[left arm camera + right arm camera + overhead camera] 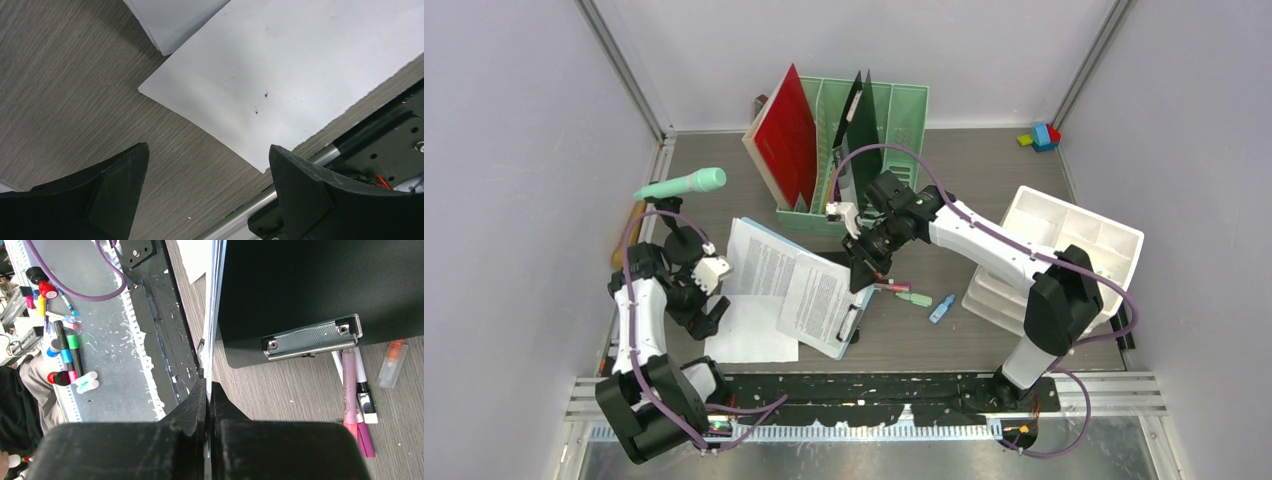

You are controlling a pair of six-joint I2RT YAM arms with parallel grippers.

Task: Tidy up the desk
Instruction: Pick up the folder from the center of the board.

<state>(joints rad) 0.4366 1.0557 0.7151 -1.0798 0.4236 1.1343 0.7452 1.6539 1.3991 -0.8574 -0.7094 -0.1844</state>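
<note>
Top view: desk (pixel 984 180) fills most of the frame, grey-brown wood grain, pale walls on three sides; mint-green file rack (pixel 879 120) at upper centre by the far wall, red folder (pixel 786 140) leaning at its left end; white drawer unit (pixel 1074 250) at right. Left gripper (pixel 712 318) lower left, at the left edge of a blank sheet (pixel 754 335); printed sheets (pixel 764 258) just above that sheet in the frame. Right gripper (pixel 864 275) at centre, at the upper right corner of the clipboard (pixel 824 300), which carries a printed page; markers (pixel 914 297) lie on the desk just right of it.

Left wrist view: left gripper (pixel 208 152) with fingers spread wide, nothing between them; beneath, bare desk (pixel 65 90) at left, blank sheet (pixel 280 70) at upper right with one corner pointing left.

Right wrist view: right gripper (pixel 209 387) with fingers pressed together on a thin pale edge of the clipboard (pixel 300 285); that edge runs to the top of the frame; black board fills the upper right, metal clip (pixel 311 337) at its lower edge; markers (pixel 357 405) on the desk (pixel 280 400) at lower right, just below the clip; cannot tell whether the board is clear of the desk.
</note>
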